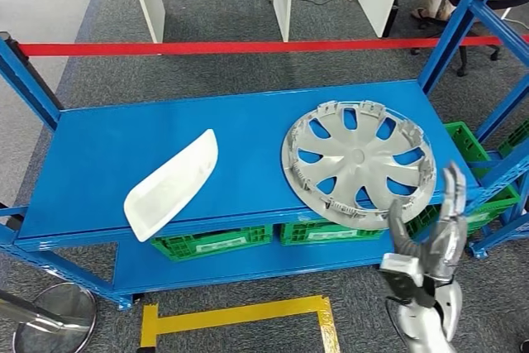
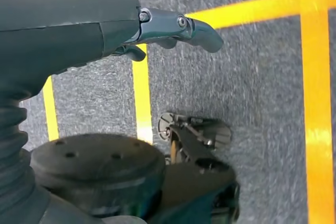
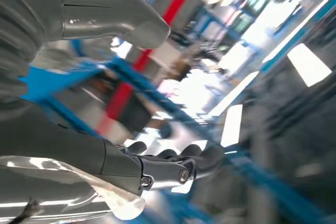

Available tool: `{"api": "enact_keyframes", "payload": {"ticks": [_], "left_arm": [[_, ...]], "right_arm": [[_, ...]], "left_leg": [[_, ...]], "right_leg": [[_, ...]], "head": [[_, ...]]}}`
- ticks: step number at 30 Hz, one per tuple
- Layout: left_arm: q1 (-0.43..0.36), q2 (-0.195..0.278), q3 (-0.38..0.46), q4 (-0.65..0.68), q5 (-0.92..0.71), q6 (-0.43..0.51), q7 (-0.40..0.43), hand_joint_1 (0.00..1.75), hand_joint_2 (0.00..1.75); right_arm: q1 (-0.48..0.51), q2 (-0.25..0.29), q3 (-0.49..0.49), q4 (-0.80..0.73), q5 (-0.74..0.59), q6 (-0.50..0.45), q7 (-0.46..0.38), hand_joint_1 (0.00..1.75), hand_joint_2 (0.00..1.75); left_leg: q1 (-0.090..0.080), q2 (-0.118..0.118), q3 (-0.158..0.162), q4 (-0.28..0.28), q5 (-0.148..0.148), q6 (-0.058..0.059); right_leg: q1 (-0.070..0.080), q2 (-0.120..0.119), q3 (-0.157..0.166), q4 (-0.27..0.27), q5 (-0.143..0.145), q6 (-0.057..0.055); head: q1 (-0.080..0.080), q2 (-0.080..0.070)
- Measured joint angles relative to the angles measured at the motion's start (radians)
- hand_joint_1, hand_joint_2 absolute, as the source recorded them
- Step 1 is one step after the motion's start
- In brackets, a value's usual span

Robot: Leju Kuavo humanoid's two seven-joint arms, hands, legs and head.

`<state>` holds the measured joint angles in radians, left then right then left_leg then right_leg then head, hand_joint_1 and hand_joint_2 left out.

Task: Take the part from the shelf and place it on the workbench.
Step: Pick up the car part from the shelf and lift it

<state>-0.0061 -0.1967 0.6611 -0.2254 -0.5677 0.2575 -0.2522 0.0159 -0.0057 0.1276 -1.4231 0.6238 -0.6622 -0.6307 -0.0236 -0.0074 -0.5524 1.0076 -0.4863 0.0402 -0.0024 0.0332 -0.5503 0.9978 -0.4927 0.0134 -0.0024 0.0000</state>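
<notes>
Right hand [image 1: 431, 245], fingers spread and empty, beside round silver plastic wheel cover [image 1: 359, 161] on blue shelf [image 1: 100, 163]: reach step, grasp needed next.

Grey carpet [image 1: 93, 80], yellow floor tape [image 1: 250, 47]

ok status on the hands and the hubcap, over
Right hand open, raised at the hubcap's near edge, not gripping. Left hand hanging over the floor, holding nothing. White part lies apart on the shelf.
</notes>
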Motion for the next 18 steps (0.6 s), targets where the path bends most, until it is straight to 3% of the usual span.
{"api": "enact_keyframes", "payload": {"ticks": [3, 8, 13, 18], "left_arm": [[-0.001, -0.005, 0.0, 0.01, -0.027, -0.015, -0.008, 0.0, 1.75], [0.001, -0.008, 0.0, 0.02, -0.035, -0.032, -0.008, 0.0, 1.75], [0.004, -0.009, 0.0, 0.023, -0.042, -0.043, -0.019, 0.0, 1.75], [0.015, -0.009, 0.0, 0.031, -0.045, -0.041, -0.053, 0.0, 1.75]], "right_arm": [[-0.019, -0.038, 0.08, 0.002, 0.12, -0.013, 0.104, 0.0, 1.75], [-0.05, -0.123, 0.191, 0.017, 0.158, 0.047, 0.298, 0.0, 1.75], [-0.05, -0.193, 0.268, 0.022, 0.176, 0.136, 0.404, 0.0, 1.75], [-0.017, -0.258, 0.296, -0.007, 0.19, 0.165, 0.445, 0.0, 1.75]], "left_leg": [[0.0, -0.001, 0.0, 0.0, 0.0, 0.0], [0.0, -0.001, 0.0, 0.001, 0.0, 0.001], [0.0, -0.002, -0.001, 0.002, 0.0, 0.001], [0.0, -0.002, -0.002, 0.002, 0.0, 0.001]], "right_leg": [[0.0, -0.002, 0.0, 0.0, 0.0, 0.0], [0.0, -0.002, 0.001, 0.0, 0.0, 0.0], [0.0, -0.003, 0.0, 0.0, 0.0, 0.001], [0.0, -0.003, 0.0, 0.0, -0.001, 0.001]], "head": [[0.0, 0.0], [0.0, 0.0], [0.0, 0.0], [0.0, 0.0]]}}
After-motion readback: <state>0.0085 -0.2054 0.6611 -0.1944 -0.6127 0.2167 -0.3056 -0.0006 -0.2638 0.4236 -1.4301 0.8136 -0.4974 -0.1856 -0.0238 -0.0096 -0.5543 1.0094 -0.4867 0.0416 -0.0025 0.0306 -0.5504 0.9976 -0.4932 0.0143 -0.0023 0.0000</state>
